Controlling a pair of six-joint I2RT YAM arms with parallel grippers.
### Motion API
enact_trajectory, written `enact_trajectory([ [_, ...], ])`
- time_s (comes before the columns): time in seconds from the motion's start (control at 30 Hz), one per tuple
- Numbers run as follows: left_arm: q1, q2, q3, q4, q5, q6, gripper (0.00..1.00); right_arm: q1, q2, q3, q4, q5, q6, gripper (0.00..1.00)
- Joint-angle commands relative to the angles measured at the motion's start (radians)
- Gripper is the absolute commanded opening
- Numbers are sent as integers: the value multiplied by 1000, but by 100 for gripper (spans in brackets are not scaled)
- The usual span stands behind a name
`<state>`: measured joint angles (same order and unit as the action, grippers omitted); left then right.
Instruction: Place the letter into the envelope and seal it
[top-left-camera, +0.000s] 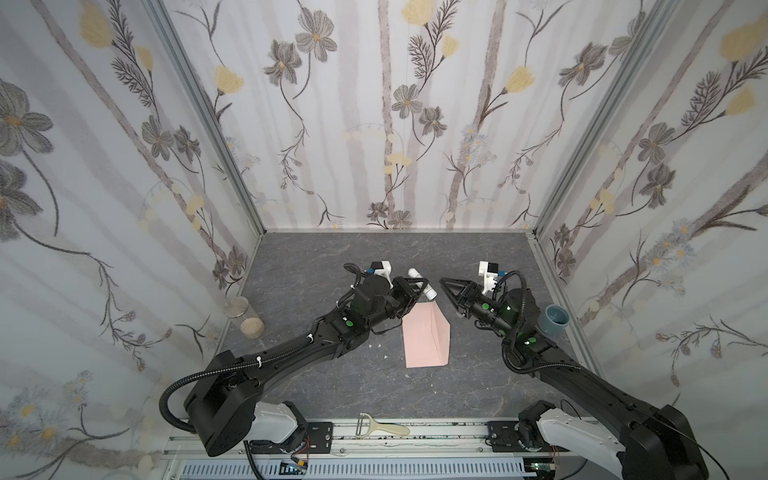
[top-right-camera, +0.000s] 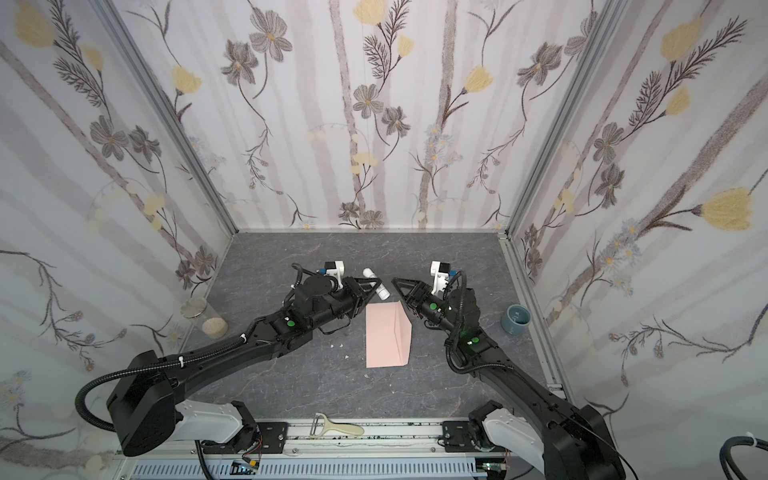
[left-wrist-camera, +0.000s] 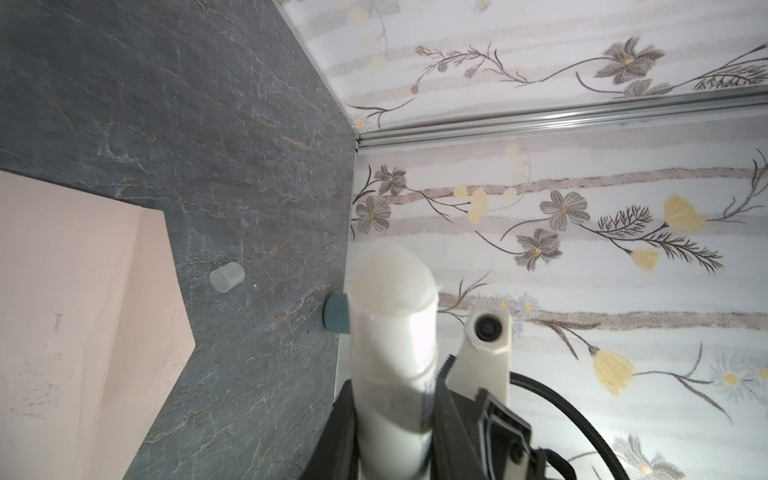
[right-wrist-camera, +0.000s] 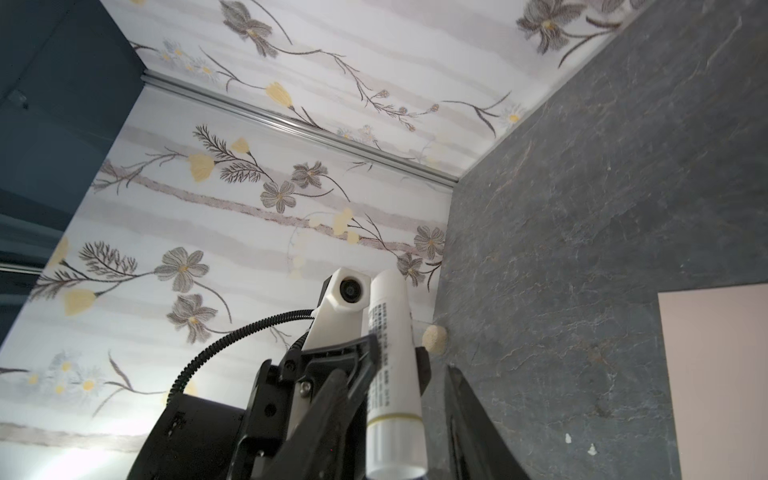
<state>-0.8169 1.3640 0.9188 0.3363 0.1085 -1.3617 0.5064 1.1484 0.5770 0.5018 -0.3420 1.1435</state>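
The pale pink envelope (top-left-camera: 419, 338) (top-right-camera: 384, 336) lies flat mid-table, its flap (top-left-camera: 441, 334) on its right side; a corner of it shows in both wrist views (left-wrist-camera: 75, 299) (right-wrist-camera: 719, 374). The letter is out of view. My left gripper (top-left-camera: 424, 287) (top-right-camera: 377, 286) (left-wrist-camera: 395, 386) hovers just beyond the envelope's far end, shut on an uncapped white glue stick (top-left-camera: 432, 295) (left-wrist-camera: 392, 316) (right-wrist-camera: 390, 332). My right gripper (top-left-camera: 443, 281) (top-right-camera: 395, 281) (right-wrist-camera: 401, 415) faces it from the right. Its jaws stand apart and empty, just short of the stick's base end.
The glue stick's clear cap (left-wrist-camera: 226, 277) lies on the table beside the envelope. A blue cup (top-left-camera: 555, 318) stands by the right wall. A glass jar (top-left-camera: 245, 316) sits by the left wall. A peeler (top-left-camera: 382, 428) rests on the front rail. White crumbs (top-left-camera: 386, 357) dot the table.
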Motion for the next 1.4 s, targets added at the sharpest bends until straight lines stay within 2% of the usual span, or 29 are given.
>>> enact_trajectory([
  [0.0,14,5,60,-92,7,24,0,55,-81,48,-264,248,-387,43],
  [0.07,29,16,85,-126,41,18,0,139,-124,66,-321,366,-562,48],
  [0.17,47,40,109,-132,97,-1,0,275,-135,93,-391,560,-749,55],
  [0.33,47,70,139,-132,152,-20,0,409,-63,139,-422,696,-908,57],
  [0.43,47,69,147,-132,158,-24,0,437,-9,168,-428,766,-962,57],
  [0.5,46,69,150,-132,162,-27,0,436,12,169,-411,771,-990,56],
  [0.7,46,70,157,-132,170,-34,0,437,29,170,-360,800,-1024,42],
  [0.9,43,71,161,-132,174,-33,0,433,42,169,-342,795,-1030,46],
  [1.2,41,67,152,-129,174,-34,0,416,48,207,-319,762,-1027,35],
  [1.37,39,63,150,-125,172,-35,0,402,48,211,-320,721,-1015,25],
])
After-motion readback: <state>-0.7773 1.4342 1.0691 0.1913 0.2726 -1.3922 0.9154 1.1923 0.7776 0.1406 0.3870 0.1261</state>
